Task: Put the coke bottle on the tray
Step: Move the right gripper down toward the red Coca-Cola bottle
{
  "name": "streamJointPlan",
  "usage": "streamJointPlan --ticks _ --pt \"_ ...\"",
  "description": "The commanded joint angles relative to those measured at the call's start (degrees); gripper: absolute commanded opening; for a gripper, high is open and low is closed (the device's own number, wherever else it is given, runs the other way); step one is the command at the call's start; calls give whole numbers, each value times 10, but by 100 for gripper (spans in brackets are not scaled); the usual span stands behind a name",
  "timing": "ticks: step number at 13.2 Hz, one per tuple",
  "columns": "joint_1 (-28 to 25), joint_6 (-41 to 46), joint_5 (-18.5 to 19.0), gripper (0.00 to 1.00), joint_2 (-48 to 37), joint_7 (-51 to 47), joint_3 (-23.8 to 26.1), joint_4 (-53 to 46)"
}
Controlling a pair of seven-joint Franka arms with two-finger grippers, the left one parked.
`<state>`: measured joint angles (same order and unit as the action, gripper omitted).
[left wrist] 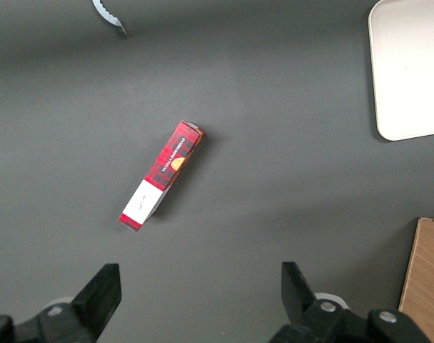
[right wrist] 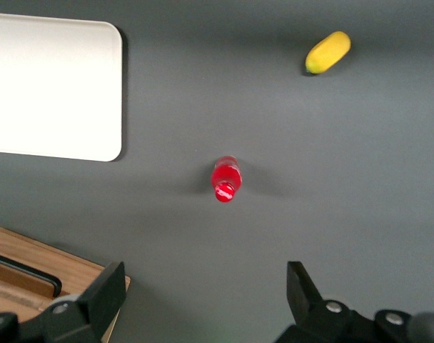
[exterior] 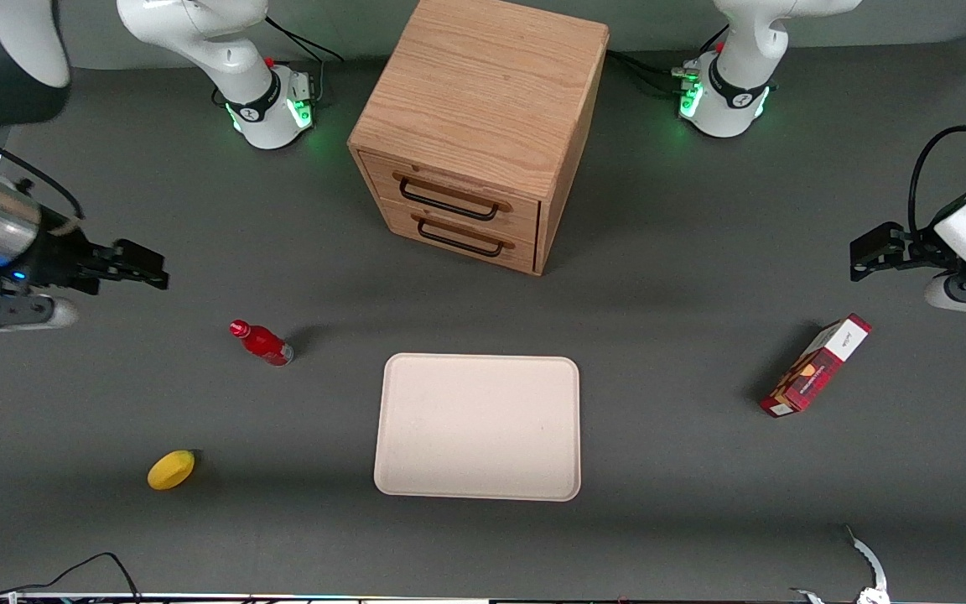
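Nearest the front camera lies a lemon (exterior: 171, 469), smooth, yellow and oval, alone on the matte dark grey table (exterior: 659, 537) toward the working arm's end. Beside it, toward the middle of the table, sits the tray (exterior: 478, 426): a flat cream-white rectangle with rounded corners and a low rim, nothing on it.

Slightly farther from the camera than the lemon stands the coke bottle (exterior: 262, 342), small, glossy red, with a red cap and a clear base. It is upright on the table, near the tray's corner but apart from it, with bare grey surface all round. In the right wrist view the bottle (right wrist: 225, 179) is seen from above, cap uppermost, with the tray's rounded corner (right wrist: 110, 86) and the lemon (right wrist: 327, 51) each well clear of it.

Toward the parked arm's end, a red-and-white rectangular box (exterior: 816, 366) lies on its side, well apart from the tray.

Farther still, the gripper (exterior: 141, 267) hangs above the table at the working arm's end, farther from the camera than the bottle and off to its side, holding nothing; its two black fingers (right wrist: 106, 289) stand wide apart in the wrist view.

Farthest is a wooden drawer cabinet (exterior: 483, 126), light oak grain, with two drawers and dark bar handles facing the tray; open table lies between them.
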<state>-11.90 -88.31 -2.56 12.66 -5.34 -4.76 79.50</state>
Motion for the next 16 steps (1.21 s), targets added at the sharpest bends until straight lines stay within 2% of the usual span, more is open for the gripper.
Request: streamJointPlan --ticks 1,4,9,12,16 --pt "-5 -47 8 100 33 -13 -2 -4" --pt "-1 -113 8 100 32 -4 -2 61" --pt "-5 -271 8 100 -23 -4 -1 253" --pt "-4 -359 8 100 -65 -12 17 367" --pt "-3 -392 18 100 -68 -4 18 422"
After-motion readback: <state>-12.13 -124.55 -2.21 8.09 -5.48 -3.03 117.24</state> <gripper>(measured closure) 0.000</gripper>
